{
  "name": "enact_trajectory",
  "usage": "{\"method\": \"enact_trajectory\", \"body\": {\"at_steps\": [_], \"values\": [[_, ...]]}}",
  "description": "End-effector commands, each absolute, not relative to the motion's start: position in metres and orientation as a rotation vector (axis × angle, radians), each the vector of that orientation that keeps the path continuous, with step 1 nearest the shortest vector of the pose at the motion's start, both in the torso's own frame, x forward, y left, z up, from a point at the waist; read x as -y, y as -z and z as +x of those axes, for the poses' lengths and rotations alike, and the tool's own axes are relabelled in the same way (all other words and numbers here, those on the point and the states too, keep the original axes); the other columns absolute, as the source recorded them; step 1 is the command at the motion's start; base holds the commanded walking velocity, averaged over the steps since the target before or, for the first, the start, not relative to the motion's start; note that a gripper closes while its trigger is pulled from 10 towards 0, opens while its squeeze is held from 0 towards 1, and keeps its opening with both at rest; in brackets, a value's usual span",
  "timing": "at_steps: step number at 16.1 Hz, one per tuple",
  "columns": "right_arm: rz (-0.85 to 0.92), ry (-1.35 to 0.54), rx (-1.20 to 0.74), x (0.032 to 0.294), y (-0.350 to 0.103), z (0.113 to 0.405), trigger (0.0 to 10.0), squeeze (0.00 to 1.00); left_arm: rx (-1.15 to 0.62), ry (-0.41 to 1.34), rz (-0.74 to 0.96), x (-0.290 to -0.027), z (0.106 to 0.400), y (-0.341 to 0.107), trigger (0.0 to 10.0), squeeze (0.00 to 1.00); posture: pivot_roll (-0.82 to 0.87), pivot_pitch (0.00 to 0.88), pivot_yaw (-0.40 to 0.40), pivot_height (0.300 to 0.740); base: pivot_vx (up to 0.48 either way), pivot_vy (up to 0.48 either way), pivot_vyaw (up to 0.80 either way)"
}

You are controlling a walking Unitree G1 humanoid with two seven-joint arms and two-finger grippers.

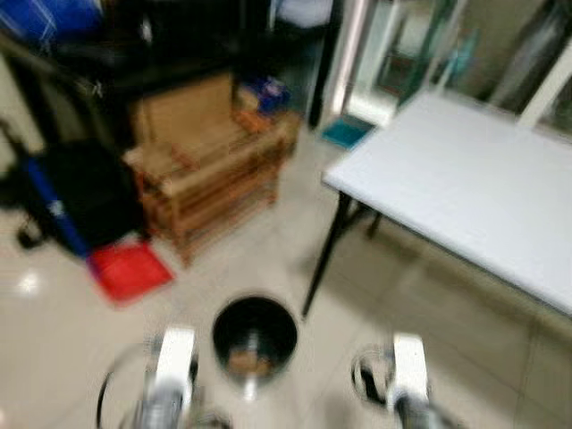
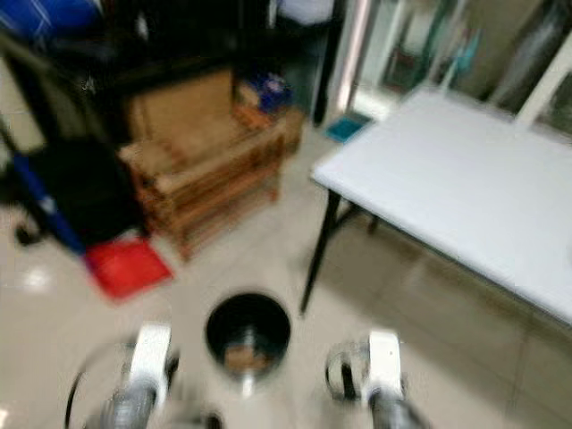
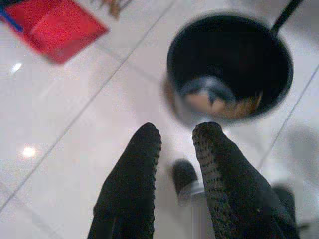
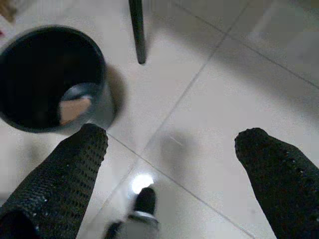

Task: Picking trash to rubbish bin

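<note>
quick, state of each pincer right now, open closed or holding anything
Left pincer: fingers a narrow gap apart, holding nothing, over the floor beside the black bin.
Right pincer: wide open, empty, above the floor tiles near the bin.

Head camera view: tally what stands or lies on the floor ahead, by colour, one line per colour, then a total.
Black: 2, the rubbish bin and the bag
Red: 1, the dustpan
Brown: 1, the wooden rack
White: 1, the table
Teal: 1, the mat by the doorway
Total: 6
</note>
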State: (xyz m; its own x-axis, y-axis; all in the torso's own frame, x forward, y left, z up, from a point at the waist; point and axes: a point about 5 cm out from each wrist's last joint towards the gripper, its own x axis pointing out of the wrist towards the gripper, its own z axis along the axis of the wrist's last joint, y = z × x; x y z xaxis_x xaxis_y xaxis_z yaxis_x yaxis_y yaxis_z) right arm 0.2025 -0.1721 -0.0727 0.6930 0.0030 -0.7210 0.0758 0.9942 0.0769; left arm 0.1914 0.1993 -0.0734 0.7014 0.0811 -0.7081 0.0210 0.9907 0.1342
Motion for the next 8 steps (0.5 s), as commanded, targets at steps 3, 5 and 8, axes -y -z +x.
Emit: {"method": "enact_trajectory", "body": {"at_steps": [3,5,8], "values": [[0.108,0.053,-0.831,0.1751,0.0766,0.1954,10.0,0.00,-0.761,-0.035,0.128,-0.1972,0.2019,0.0680,10.0,0.00,0.01,0.025,-0.072,0.740,-0.265,0.000,0.00],[0.111,0.055,-0.830,0.1751,0.0764,0.1957,10.0,0.00,-0.759,-0.037,0.127,-0.1975,0.2022,0.0678,10.0,0.00,0.01,0.028,-0.073,0.740,-0.261,0.000,0.00],[0.120,0.059,-0.824,0.1754,0.0762,0.1958,10.0,0.00,-0.759,-0.039,0.125,-0.1977,0.2021,0.0678,10.0,0.00,0.01,0.033,-0.072,0.740,-0.257,0.000,0.00]]}}
